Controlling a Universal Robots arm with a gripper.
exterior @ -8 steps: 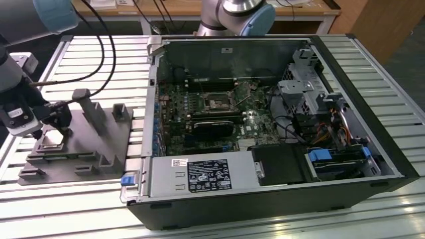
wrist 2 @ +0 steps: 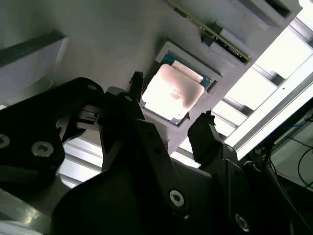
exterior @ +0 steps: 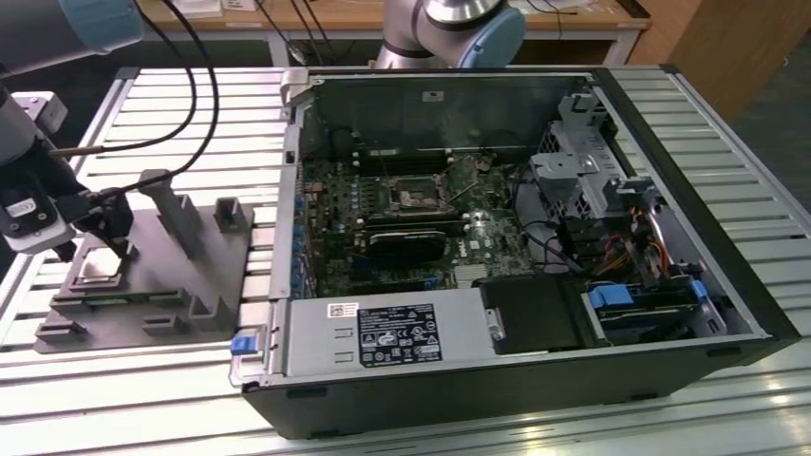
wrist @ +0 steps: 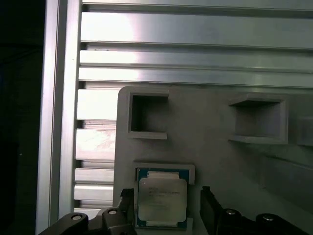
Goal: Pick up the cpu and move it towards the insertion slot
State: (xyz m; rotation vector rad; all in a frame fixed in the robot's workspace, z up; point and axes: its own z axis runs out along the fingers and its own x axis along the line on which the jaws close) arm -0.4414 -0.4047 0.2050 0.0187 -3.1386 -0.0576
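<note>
Black and spread wide, the gripper is hanging at the lower left of the exterior view. Its arm is reaching in from that frame's left edge and pointing down over the grey tray. In the second wrist view its fingers are standing one on each side of the cpu. The first wrist view is showing the same straddle around the chip, and the jaws are gripping nothing.

In the exterior view the cpu is lying flat in its square recess near the tray's left edge, silvery top facing up. Upright posts on the tray are rising just right of the gripper. They are standing between it and the open computer case, which is taking up the centre and right of the frame.

The insertion slot is sitting on the green board inside the case, near the frame's centre and well apart from the cpu. A black block is lying just below the slot. Everything is resting on a slatted metal table, and another arm's base is standing at top centre.
</note>
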